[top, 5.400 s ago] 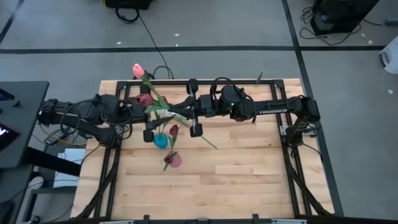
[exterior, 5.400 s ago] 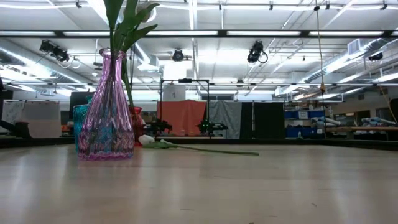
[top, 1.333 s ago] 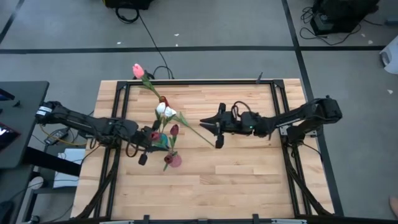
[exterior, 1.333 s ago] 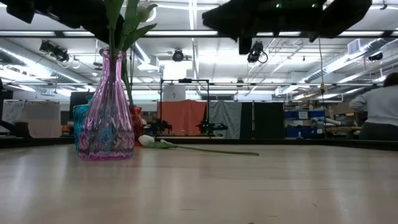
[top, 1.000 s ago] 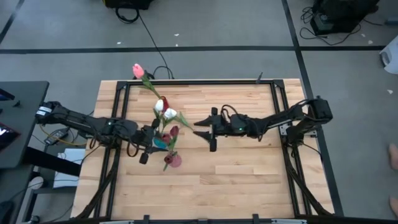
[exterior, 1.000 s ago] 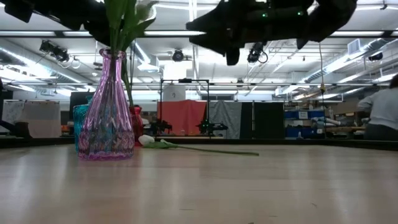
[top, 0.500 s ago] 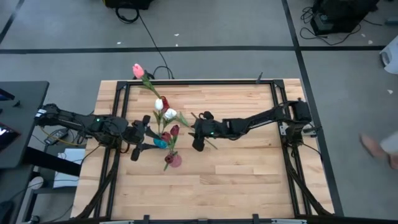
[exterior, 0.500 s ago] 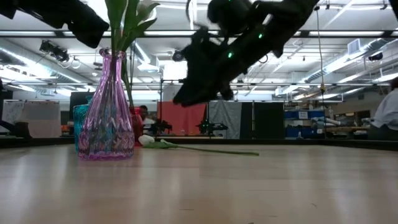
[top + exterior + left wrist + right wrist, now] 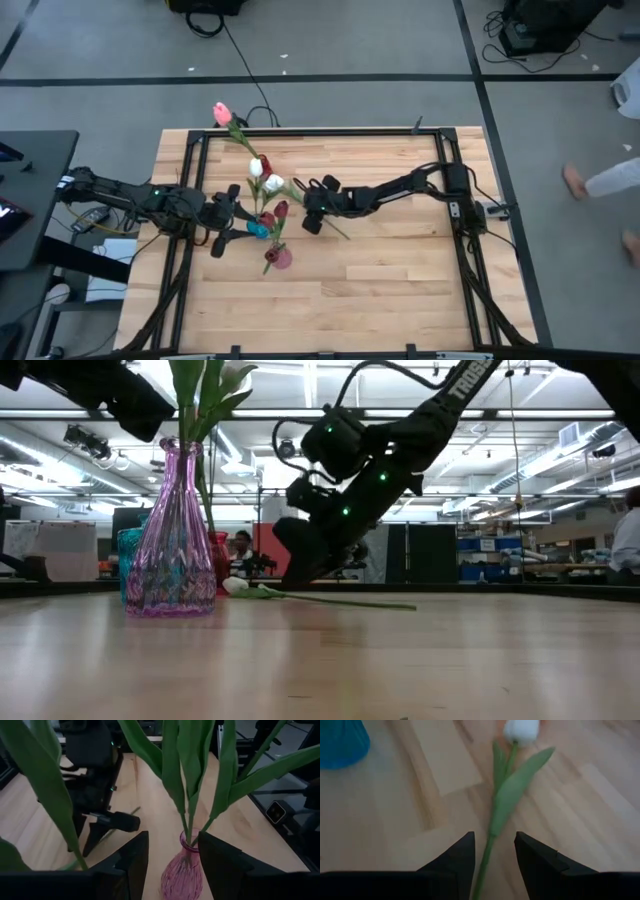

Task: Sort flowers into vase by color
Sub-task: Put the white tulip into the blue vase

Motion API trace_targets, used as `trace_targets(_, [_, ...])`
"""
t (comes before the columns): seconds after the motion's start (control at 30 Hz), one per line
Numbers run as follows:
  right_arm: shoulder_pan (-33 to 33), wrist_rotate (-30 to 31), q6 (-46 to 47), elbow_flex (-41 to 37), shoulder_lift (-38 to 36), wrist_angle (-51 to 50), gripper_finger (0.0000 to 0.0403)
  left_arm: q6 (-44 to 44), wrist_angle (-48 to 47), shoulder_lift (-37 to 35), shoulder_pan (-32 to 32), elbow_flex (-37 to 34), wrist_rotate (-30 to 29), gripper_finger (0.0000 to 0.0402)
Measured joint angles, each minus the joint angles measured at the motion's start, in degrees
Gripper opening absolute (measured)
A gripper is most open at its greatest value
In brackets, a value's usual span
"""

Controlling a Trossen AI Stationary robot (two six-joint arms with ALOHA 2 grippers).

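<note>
A white tulip [image 9: 519, 730] lies flat on the table, its green stem [image 9: 486, 851] running between the open fingers of my right gripper [image 9: 492, 840], which is low over it [image 9: 300, 568] without touching it. A pink glass vase [image 9: 183, 875] stands upright with green stems and leaves in its neck. A blue vase [image 9: 258, 230] and a dark red vase [image 9: 220, 558] stand close beside it, holding white, pink and dark red tulips. My left gripper [image 9: 224, 218] hovers open just left of the vases, the pink vase showing between its fingers.
The three vases stand together left of the table's middle, their long stems leaning toward the far edge, where a pink tulip [image 9: 221, 113] reaches past the black frame [image 9: 320, 131]. Bare wood lies on the near half. People move in the room beyond.
My right gripper has dropped from high above the table to just over the lying white tulip's stem. My left gripper has come down and moved a little toward the near edge, beside the vases. The flowers and vases have stayed put.
</note>
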Motion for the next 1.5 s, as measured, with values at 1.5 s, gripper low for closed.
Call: trace_targets(1.5, [4.7,19.2,-9.4,-0.3,-23.8,-13.8,0.0002,0.2,-4.8,-6.2,0.1,12.6,-9.5,0.0177])
